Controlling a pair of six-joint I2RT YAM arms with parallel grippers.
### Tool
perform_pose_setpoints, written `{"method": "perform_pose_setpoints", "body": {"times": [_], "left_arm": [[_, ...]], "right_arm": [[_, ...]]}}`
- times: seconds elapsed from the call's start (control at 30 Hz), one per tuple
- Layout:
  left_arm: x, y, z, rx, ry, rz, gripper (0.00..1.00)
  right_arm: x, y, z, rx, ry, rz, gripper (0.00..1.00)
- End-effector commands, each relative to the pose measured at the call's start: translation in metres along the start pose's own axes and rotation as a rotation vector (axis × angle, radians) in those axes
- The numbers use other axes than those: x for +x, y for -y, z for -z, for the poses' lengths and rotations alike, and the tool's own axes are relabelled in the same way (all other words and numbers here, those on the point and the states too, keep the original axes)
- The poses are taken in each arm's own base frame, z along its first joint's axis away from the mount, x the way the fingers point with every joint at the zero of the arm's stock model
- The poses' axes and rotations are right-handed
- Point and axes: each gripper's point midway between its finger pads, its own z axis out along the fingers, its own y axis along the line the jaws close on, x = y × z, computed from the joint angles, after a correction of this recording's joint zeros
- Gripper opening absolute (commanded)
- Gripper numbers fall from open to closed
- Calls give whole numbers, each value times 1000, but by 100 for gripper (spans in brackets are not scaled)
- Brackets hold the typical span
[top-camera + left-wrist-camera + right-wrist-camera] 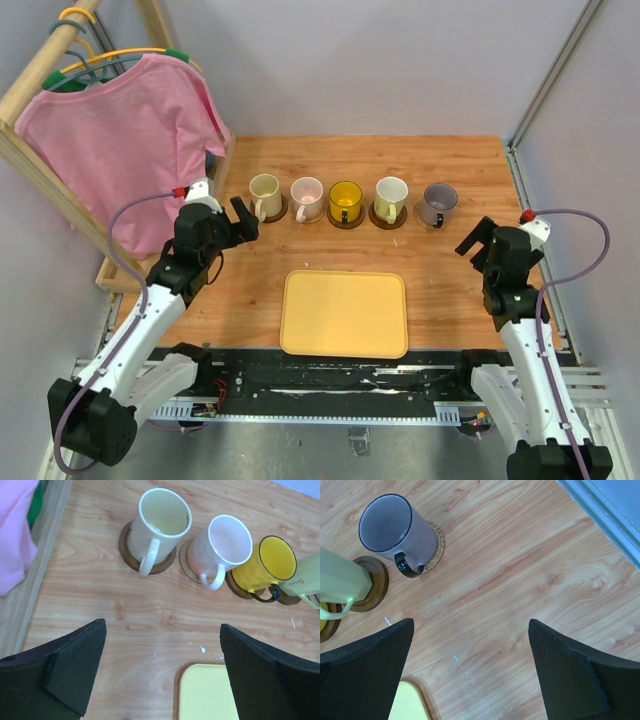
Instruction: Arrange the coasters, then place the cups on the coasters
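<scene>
1. Overhead, five cups stood in one row across the far half of the table (440,290), each on its own coaster. Left to right: cream cup (265,190), pink cup (307,195), yellow cup (345,198), pale green cup (391,193), purple cup (439,202).
2. Coasters noted: dark brown coaster (129,555) under the cream cup; woven tan coaster (187,566) under the pink cup; ringed brown coaster (376,577) under the pale green cup; woven pale coaster (439,544) under the purple cup.
3. Handles pointed roughly toward the near side.
4. Left gripper (240,222) hung just left of and nearer than the cream cup, jaws spread wide, nothing between them, touching no cup.
5. Right gripper (474,238) hung right of and nearer than the purple cup, jaws likewise wide and empty.
6. Yellow tray (345,313) lay flat at near centre, between the two arms.
7. Pink shirt (120,140) hung on a wooden rack (40,65), far left.
</scene>
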Motion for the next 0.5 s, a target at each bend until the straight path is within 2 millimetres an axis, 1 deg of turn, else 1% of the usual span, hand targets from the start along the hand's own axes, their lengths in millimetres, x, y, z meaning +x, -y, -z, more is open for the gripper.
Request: {"method": "perform_pose_setpoints", "body": {"times": [0.0,0.07,0.23,0.33,0.47], "left_arm": [[-1,-22,17,-92,37,33,100],[-4,-28,26,-107,76,40,100],[-16,-32,46,-97,168,58,100],[-22,-32,52,-92,198,62,100],[-21,-34,53,-103,201,67,100]], "right_arm": [[2,19,4,67,11,19,98],[1,19,6,64,17,25,98],[0,21,9,59,33,35,98],[0,22,10,60,34,37,98],[1,23,9,65,32,39,98]]}}
